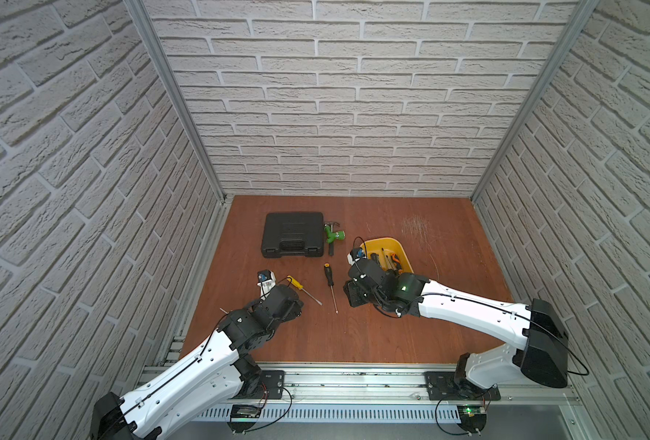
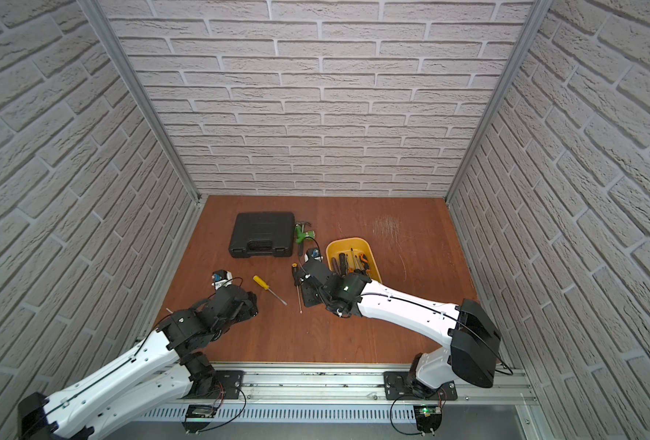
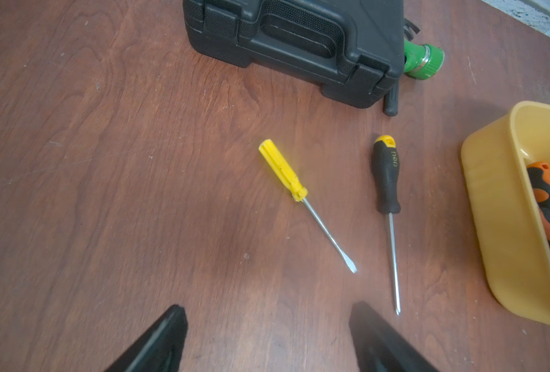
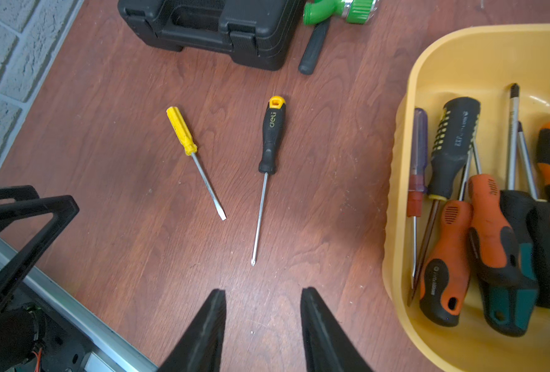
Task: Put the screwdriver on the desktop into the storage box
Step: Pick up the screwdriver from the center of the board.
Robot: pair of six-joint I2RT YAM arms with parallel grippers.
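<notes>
Table point(image 1: 354, 335): reddish wood-grain board with a pale scratched patch toward the far right; carries everything

Box point(image 1: 384, 240): yellow tub, right of centre; in a top view the right arm's wrist covers its near end

Box contents point(image 4: 492, 225): several screwdrivers lying loose and overlapping, with orange-and-black, black and purple handles

Yellow screwdriver point(image 3: 302, 199): flat on the table and outside the box, left of centre; handle points to the far side, flat tip to the near side and slanted right; nothing touches it

Black screwdriver point(image 4: 264, 174): flat on the table and outside the box, between the yellow screwdriver and the box; yellow cap at the far end, tip at the near end; clear of both neighbours

Case point(image 1: 292, 234): black hard shell, closed, beyond both screwdrivers on the far left

Nozzle point(image 1: 331, 236): green, just beside the case's right edge, with a black tool handle point(image 4: 312, 48) lying next to it

Left gripper point(image 3: 267, 306): jaws spread wide with only bare table between them; on the near side of the yellow screwdriver, apart from it

Right gripper point(image 4: 264, 290): jaws partly apart and holding nothing; the black screwdriver's tip lies just ahead of the gap, not touching; box close on its right

Height of either gripper above the table: well clear of it
</notes>
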